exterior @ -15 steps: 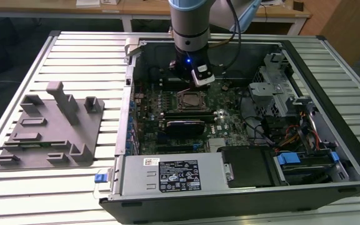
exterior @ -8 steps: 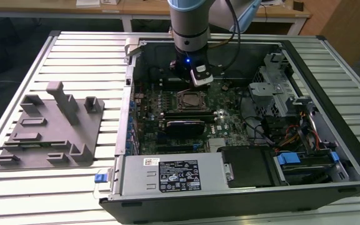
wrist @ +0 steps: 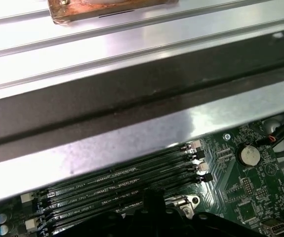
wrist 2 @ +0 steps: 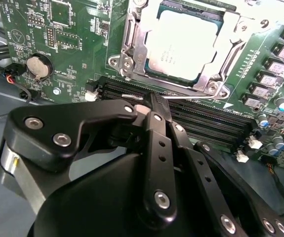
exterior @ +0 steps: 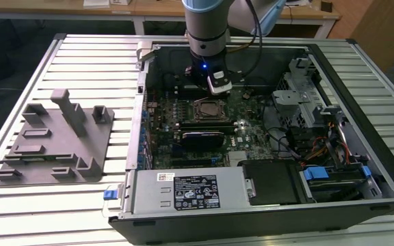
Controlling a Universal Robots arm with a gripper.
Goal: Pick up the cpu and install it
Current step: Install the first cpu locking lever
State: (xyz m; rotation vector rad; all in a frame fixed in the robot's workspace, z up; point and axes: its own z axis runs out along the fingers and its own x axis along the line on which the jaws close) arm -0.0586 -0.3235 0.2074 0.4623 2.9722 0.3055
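One gripper: I see it (wrist 2: 154, 106) in the second wrist view with its black fingers brought together to a point, nothing between them, so closed and empty. In the exterior view it (exterior: 211, 92) hangs inside the open computer case, just above the motherboard.
Fingertip position: over the black memory slots (wrist 2: 201, 121), right beside the socket edge. Whether the tip touches the board, I can't tell.
Cpu: it (wrist 2: 183, 47) sits flat in the socket, silvery top up, framed by the metal socket frame (wrist 2: 132, 49). In the exterior view I see the cpu (exterior: 207, 108) as a small pale square mid-board, just below the gripper.
Socket frame: metal bracket around the cpu; a thin wire lever (wrist 2: 146, 98) lies along the slot side near the fingertip.
Motherboard: green board (wrist 2: 67, 39) with a round coin cell (wrist 2: 37, 66) in the second wrist view; the first wrist view shows the same cell (wrist: 249, 155) and the slots (wrist: 117, 190) next to the case's metal wall (wrist: 132, 143).
Case: black tower (exterior: 266, 215) lying on its side, open, power supply (exterior: 190, 189) at the near end, drive cage (exterior: 307, 97) on the exterior view's right.
Table: slatted metal top (exterior: 60, 205); a grey fixture block (exterior: 53, 143) sits on the exterior view's left, well apart from the case.
Arm: grey and blue column (exterior: 207, 25) comes straight down into the case.
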